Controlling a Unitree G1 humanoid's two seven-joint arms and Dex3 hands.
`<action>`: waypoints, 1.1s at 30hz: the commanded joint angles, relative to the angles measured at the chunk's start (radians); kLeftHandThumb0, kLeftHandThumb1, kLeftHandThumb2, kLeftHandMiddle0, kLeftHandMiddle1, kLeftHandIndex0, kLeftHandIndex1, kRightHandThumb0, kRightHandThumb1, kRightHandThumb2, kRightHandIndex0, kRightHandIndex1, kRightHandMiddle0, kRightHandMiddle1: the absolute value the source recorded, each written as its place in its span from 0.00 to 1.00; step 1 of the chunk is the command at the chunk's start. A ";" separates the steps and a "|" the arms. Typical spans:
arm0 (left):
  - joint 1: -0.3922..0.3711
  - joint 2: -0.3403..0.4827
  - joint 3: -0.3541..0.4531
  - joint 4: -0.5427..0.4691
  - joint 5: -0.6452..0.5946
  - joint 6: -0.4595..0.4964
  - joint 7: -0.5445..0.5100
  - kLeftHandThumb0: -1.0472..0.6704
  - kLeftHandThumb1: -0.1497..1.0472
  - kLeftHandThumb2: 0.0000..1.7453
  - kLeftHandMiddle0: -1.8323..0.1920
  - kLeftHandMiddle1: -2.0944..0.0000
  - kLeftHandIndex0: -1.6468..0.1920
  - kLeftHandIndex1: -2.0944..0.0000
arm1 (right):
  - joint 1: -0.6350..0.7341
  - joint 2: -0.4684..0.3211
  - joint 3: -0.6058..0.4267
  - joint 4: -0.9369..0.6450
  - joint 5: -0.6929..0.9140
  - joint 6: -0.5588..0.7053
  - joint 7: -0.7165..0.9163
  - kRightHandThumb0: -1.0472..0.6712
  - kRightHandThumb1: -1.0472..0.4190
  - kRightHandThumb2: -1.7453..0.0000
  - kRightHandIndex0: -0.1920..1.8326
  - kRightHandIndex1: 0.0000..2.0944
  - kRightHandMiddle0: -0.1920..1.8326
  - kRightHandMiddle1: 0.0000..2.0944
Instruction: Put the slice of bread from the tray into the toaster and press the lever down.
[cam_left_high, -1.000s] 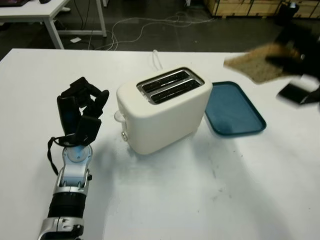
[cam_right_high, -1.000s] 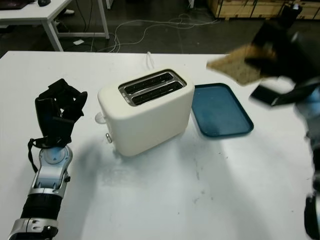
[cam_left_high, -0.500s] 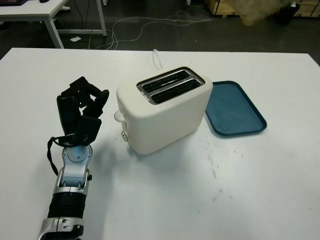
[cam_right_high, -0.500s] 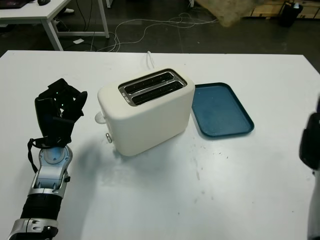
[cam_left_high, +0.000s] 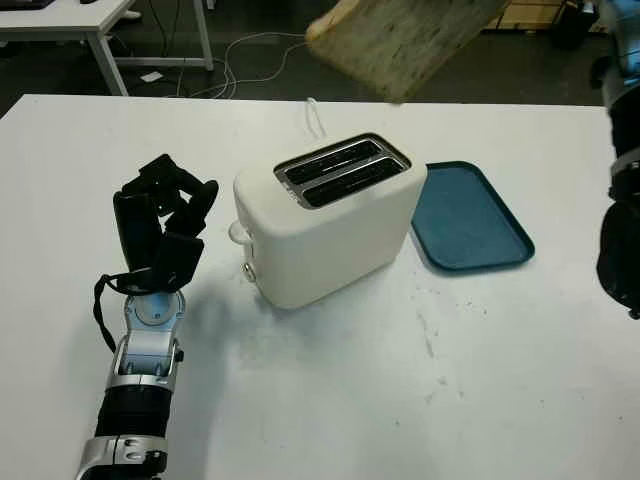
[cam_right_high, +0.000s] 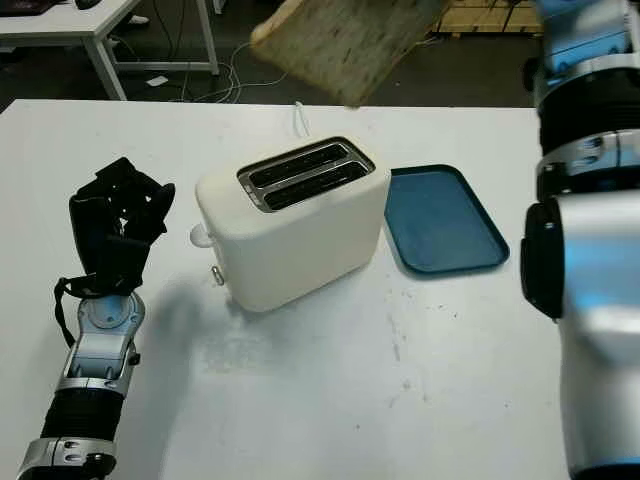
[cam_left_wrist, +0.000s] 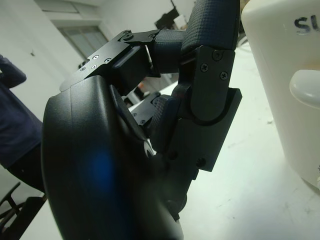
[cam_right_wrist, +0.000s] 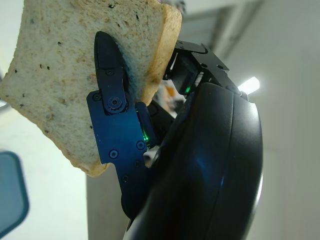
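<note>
A brown slice of bread (cam_left_high: 400, 40) hangs tilted high in the air, above and behind the cream toaster (cam_left_high: 330, 225). My right hand (cam_right_wrist: 125, 75) is shut on the bread (cam_right_wrist: 65, 80), one black finger (cam_right_wrist: 107, 65) pressed on its face. The right arm (cam_right_high: 590, 200) rises along the right side. Both toaster slots (cam_left_high: 340, 172) are empty, and its lever knob (cam_left_high: 237, 232) sticks out of the left end. The blue tray (cam_left_high: 470, 220) lies bare to the right of the toaster. My left hand (cam_left_high: 160, 225) is held curled above the table left of the toaster, holding nothing.
A white cable (cam_left_high: 315, 118) runs off the table's back edge behind the toaster. Beyond the edge are a dark floor with loose cables and another white table (cam_left_high: 90, 20). A person's dark sleeve (cam_left_wrist: 12, 125) is in the left wrist view.
The bread has travelled from above the tray up and to the left, and now hangs over the toaster. The right arm has come into the right edge. The left hand has stayed put.
</note>
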 joint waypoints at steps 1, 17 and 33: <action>0.011 -0.004 0.002 -0.011 0.003 0.007 0.007 0.04 0.89 0.11 0.34 0.21 0.39 0.29 | 0.024 0.006 0.008 -0.025 0.012 0.030 0.024 0.33 0.09 0.82 0.64 0.83 0.52 0.83; 0.010 -0.008 0.002 -0.008 -0.003 0.006 0.004 0.04 0.89 0.11 0.34 0.21 0.38 0.30 | 0.107 -0.003 0.059 -0.071 -0.014 0.066 0.078 0.33 0.09 0.78 0.59 0.83 0.48 0.83; 0.008 -0.005 -0.001 -0.011 0.008 0.006 0.005 0.05 0.89 0.11 0.34 0.21 0.39 0.30 | 0.121 0.018 0.098 -0.046 -0.030 0.067 0.094 0.31 0.09 0.78 0.62 0.83 0.50 0.83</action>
